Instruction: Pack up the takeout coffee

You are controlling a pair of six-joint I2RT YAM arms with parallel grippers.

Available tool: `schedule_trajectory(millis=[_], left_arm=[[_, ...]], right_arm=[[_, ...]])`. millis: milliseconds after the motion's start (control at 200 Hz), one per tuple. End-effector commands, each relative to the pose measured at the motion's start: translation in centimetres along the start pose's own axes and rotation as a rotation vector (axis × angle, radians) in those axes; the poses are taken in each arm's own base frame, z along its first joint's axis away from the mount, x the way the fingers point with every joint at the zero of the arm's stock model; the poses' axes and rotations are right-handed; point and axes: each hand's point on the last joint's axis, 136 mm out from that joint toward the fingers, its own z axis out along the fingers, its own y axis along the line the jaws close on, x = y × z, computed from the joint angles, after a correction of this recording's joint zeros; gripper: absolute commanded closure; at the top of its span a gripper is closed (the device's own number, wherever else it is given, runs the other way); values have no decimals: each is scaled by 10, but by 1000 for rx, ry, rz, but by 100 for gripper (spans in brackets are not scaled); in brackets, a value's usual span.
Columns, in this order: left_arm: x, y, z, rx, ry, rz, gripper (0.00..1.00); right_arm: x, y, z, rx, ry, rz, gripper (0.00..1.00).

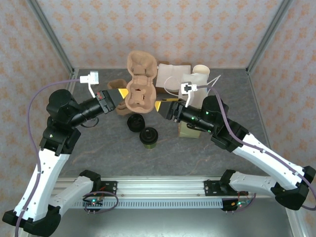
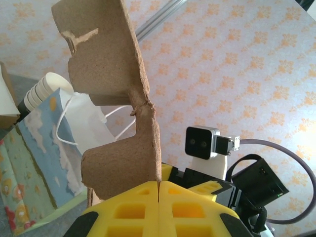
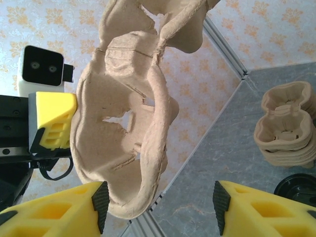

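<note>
The takeout coffee (image 1: 148, 137), an olive-green cup with a black lid, stands on the table in front of both grippers. Above it a brown moulded-pulp cup carrier (image 1: 138, 84) is held up on edge. My left gripper (image 1: 121, 94) is shut on the carrier's rim (image 2: 148, 148), its yellow jaws pressed together around the thin edge (image 2: 159, 185). My right gripper (image 1: 160, 106) stands open at the carrier's opposite side. In the right wrist view the carrier (image 3: 123, 138) sits against the left pad (image 3: 100, 205), and the other pad is well apart.
A loose black lid (image 1: 135, 122) lies just behind the coffee. A stack of more pulp carriers (image 3: 289, 123) sits on the table. A white paper bag (image 1: 174, 76), a stack of cream cups (image 1: 201, 74) and a patterned bag (image 2: 34, 163) stand at the back right.
</note>
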Motion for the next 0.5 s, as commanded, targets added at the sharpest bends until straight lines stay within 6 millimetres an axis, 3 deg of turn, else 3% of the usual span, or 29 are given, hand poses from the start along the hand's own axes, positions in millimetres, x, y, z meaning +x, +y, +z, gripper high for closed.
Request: schedule_trajectory(millis=[0,495], left_arm=[[-1,-21,-4,69,-4,27,100],[8,-37,-1,119,26,27,100]], right_arm=[[-22,22,-4,-60,-51,-35,39],[-29,40,-2,-125,-48,-39,44]])
